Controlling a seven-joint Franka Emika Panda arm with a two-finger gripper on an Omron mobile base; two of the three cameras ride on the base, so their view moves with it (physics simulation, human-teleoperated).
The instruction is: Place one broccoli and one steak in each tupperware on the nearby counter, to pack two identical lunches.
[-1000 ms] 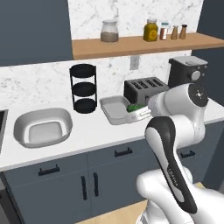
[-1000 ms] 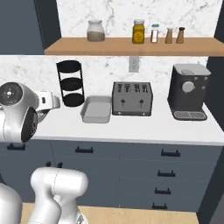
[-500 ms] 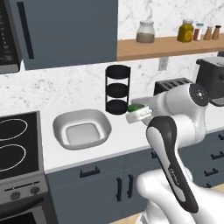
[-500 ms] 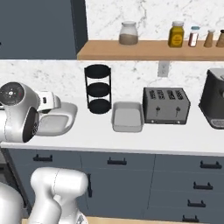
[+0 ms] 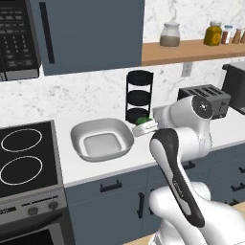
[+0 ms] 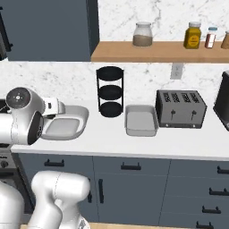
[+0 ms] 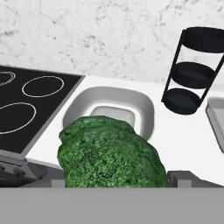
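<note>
My gripper (image 5: 144, 126) is shut on a green broccoli (image 5: 141, 120), held above the white counter (image 5: 115, 161) just right of the large oval tupperware (image 5: 101, 139). In the hand view the broccoli (image 7: 111, 155) bulks between my fingertips (image 7: 180, 177), and the large tupperware (image 7: 146, 114) lies empty just beyond it. The smaller rectangular tupperware (image 6: 141, 120) sits empty between the black rack and the toaster; its edge (image 7: 216, 116) shows at the right. In the right base view my arm covers the left part of the large tupperware (image 6: 71, 124). The steak is out of view.
A black three-tier rack (image 5: 139, 95) stands at the wall behind my gripper. A toaster (image 6: 180, 108) is to the right, a black stovetop (image 5: 24, 158) to the left. A wooden shelf (image 6: 161, 50) with jars hangs above.
The base has driven left, so the whole scene slid right; the stove came into view and the large tupperware is now near my gripper. The broccoli stays held.
</note>
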